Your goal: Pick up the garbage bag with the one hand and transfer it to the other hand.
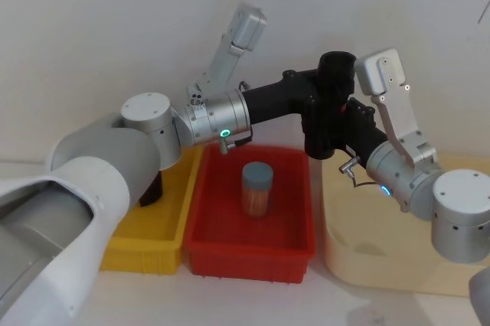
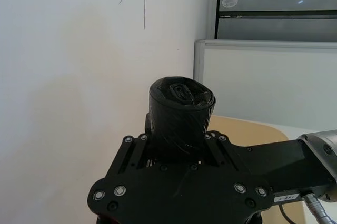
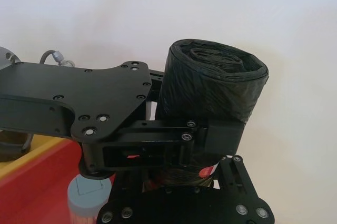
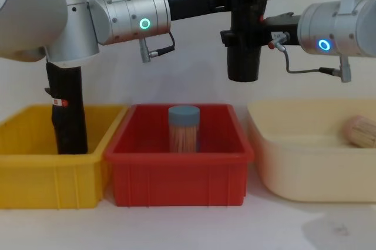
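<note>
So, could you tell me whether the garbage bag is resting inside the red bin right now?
No, the garbage bag hangs upright in the air above the red bin, which holds a blue-lidded jar.

Setting: robot lab or test bench inside an office-type room; plain white wall (image 1: 115, 27) behind; white tabletop (image 4: 176, 226) carrying three plastic sorting bins, yellow (image 4: 35, 174), red (image 4: 176, 174), cream (image 4: 317, 168); partition panel (image 2: 268, 82) and grey cabinet (image 2: 279, 3) beyond.
</note>
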You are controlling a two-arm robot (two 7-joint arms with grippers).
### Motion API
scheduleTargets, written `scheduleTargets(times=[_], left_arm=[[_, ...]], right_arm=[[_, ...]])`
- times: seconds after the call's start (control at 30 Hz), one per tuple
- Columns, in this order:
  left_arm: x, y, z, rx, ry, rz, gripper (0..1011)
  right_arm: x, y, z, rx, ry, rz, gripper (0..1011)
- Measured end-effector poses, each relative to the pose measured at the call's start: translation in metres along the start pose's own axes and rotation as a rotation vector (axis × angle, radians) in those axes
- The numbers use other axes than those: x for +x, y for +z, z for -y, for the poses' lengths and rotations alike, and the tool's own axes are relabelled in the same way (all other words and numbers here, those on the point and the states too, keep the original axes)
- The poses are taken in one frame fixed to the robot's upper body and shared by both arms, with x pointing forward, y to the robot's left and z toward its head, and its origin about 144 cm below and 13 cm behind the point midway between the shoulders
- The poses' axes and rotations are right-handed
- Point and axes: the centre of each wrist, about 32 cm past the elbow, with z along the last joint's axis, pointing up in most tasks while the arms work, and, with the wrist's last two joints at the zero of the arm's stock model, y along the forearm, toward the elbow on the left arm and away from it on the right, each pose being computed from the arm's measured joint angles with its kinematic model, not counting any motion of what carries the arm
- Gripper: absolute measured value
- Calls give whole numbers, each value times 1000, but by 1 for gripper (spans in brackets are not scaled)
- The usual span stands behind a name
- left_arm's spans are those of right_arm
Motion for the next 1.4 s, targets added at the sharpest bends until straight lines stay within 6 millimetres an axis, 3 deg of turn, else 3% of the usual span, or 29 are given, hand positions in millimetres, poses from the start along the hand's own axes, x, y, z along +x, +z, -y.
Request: scheduleTargets(times=[0.23, 0.33, 0.47, 0.57, 0.7, 0.83, 1.1, 1.4], left_arm=[[0, 0, 0, 0, -1, 0, 507], [0, 0, 0, 0, -1, 0, 644], [0, 0, 0, 0, -1, 0, 720], [0, 0, 0, 0, -1, 0, 851], [0, 0, 0, 0, -1, 0, 952], [0, 0, 0, 0, 0, 0, 1001], [0, 0, 0, 0, 0, 0, 1001], [0, 0, 0, 0, 0, 0, 1000]], right_arm=[[0, 0, 0, 0, 1, 1, 602], [0, 0, 0, 0, -4, 4, 602], [1, 1, 2, -3, -22, 8, 602], [3, 2, 5, -9, -48, 12, 602], [6, 3, 10, -20, -85, 18, 602], [11, 3, 18, -35, -138, 22, 602], [22, 3, 37, -67, -236, 25, 609], [37, 1, 61, -110, -356, 26, 864]])
